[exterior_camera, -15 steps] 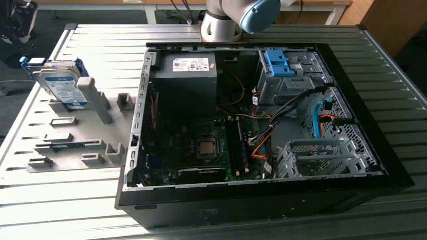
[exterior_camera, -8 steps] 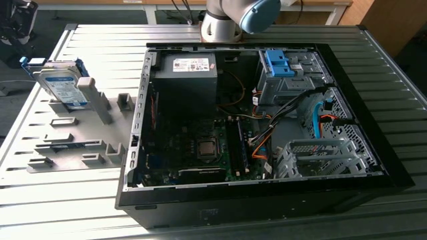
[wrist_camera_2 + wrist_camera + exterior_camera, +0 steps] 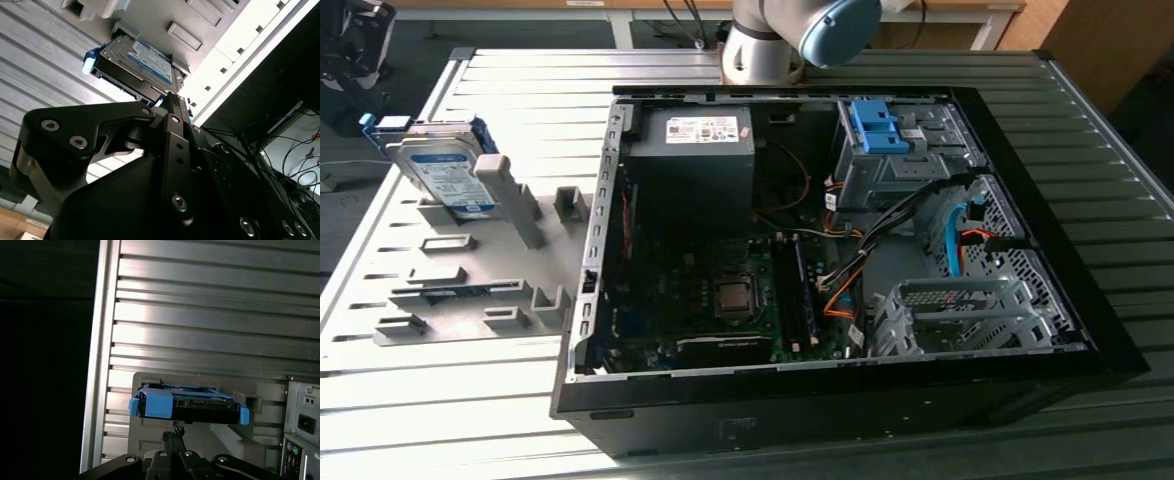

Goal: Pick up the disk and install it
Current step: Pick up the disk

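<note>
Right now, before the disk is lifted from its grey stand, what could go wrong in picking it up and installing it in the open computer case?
1. The disk stands tilted against a grey post; an off-centre approach might tip it off the stand.
2. Its blue frame looks plastic; a grip there might slip or flex.
3. Loose cables lie inside the case beside the drive cage; they might snag the disk.
</note>
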Tool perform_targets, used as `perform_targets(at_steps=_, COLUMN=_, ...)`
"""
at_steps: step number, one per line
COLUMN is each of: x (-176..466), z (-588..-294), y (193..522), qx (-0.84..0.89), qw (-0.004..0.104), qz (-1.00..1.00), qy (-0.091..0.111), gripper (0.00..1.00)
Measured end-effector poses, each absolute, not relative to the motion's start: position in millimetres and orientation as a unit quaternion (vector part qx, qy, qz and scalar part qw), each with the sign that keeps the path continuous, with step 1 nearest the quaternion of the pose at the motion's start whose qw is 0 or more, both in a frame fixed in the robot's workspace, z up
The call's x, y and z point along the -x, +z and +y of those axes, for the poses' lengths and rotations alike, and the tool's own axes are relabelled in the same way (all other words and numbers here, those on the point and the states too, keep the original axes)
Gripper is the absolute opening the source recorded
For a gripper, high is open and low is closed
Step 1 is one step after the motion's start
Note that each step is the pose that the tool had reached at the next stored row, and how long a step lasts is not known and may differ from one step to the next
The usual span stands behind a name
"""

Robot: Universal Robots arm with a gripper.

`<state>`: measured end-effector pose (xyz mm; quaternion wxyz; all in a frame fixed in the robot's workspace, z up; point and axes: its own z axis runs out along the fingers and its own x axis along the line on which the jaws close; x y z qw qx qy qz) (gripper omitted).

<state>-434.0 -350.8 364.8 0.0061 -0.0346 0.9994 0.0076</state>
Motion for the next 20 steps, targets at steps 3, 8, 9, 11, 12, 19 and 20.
perform_targets(at_steps=3, x=434.0, z=-350.8, y=364.8, qx=0.035, qw=0.006, qz=0.999, qy=0.007, gripper=0.11)
perform_targets(at_steps=8, x=434.1, z=-350.8, y=364.7, qx=0.056, qw=0.006, qz=0.998, qy=0.007, gripper=0.11)
perform_targets(at_steps=9, x=434.1, z=-350.8, y=364.6, qx=0.066, qw=0.006, qz=0.998, qy=0.008, gripper=0.11)
perform_targets(at_steps=11, x=434.1, z=-350.8, y=364.6, qx=0.082, qw=0.006, qz=0.997, qy=0.008, gripper=0.11)
perform_targets(at_steps=12, x=434.1, z=-350.8, y=364.5, qx=0.090, qw=0.006, qz=0.996, qy=0.008, gripper=0.11)
perform_targets(at_steps=19, x=434.1, z=-350.8, y=364.4, qx=0.117, qw=0.006, qz=0.993, qy=0.008, gripper=0.11)
perform_targets(at_steps=20, x=434.1, z=-350.8, y=364.4, qx=0.117, qw=0.006, qz=0.993, qy=0.008, gripper=0.11)
